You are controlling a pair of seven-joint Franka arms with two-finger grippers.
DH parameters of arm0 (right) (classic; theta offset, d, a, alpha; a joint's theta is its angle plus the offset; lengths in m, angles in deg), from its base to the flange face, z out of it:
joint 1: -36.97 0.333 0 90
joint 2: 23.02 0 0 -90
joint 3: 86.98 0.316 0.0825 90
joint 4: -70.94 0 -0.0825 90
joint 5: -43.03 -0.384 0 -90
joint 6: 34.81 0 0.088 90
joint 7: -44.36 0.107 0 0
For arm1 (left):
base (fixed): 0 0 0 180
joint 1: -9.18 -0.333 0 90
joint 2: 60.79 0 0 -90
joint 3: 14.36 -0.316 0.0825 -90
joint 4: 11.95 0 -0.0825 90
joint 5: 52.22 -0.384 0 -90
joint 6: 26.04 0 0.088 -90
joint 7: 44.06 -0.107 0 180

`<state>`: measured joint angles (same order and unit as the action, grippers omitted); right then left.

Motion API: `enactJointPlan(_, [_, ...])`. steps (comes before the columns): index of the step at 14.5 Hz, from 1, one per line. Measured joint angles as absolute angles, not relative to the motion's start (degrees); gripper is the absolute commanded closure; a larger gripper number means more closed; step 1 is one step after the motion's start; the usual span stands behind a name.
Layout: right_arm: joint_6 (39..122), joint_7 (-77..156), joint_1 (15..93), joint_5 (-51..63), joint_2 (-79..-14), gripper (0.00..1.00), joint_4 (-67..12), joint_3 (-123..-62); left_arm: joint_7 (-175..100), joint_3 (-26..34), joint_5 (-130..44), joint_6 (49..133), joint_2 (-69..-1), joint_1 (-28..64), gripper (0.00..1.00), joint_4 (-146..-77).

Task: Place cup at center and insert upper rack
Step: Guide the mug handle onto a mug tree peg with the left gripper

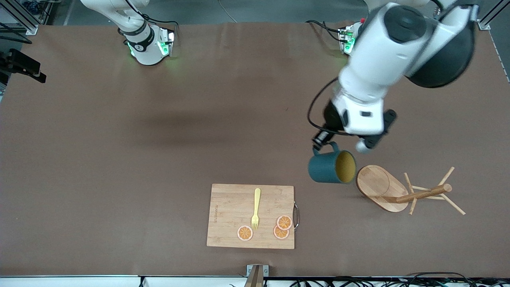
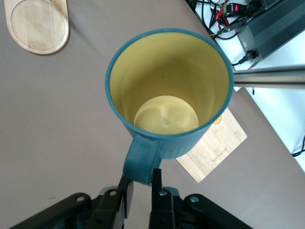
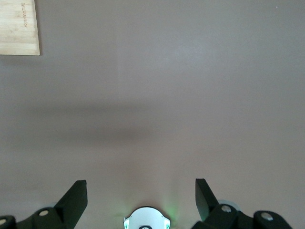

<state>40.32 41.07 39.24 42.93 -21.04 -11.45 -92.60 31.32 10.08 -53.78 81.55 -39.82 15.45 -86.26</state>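
My left gripper (image 1: 323, 144) is shut on the loop handle of the dark teal cup (image 1: 326, 169). It holds the cup on its side over the table, mustard-yellow mouth toward the wooden upper rack (image 1: 376, 183). The rack stands upright, its oval base beside the cup and its post and pegs toward the left arm's end of the table. In the left wrist view the fingers (image 2: 157, 183) pinch the handle of the cup (image 2: 167, 95), and the rack's base (image 2: 38, 24) shows. My right gripper (image 3: 141, 191) is open and empty, waiting high over bare table.
A rectangular bamboo cutting board (image 1: 231, 223) lies near the front edge, with a yellow fork (image 1: 255, 209) and three orange slices (image 1: 245, 233) on it. It also shows in the left wrist view (image 2: 214, 152) and the right wrist view (image 3: 19, 28).
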Motion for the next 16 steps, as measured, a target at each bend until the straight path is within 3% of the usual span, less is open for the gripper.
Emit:
enactJointPlan(7, [40.12, 41.07, 39.28, 42.94, -21.04, 0.00, -11.45, -92.08, 16.88, 10.07, -32.17, 79.18, -39.62, -0.08, 1.00, -87.66])
enactJointPlan(10, [40.03, 41.07, 35.77, 42.94, -21.04, 0.00, -11.45, -88.36, 11.57, 9.97, -21.75, 76.03, -38.62, -6.28, 1.00, -88.95])
enactJointPlan(16, [39.99, 41.07, 35.24, 42.94, -21.04, 0.00, -11.45, -86.80, 8.45, 9.91, -5.24, 68.50, -31.11, -14.40, 1.00, -89.65])
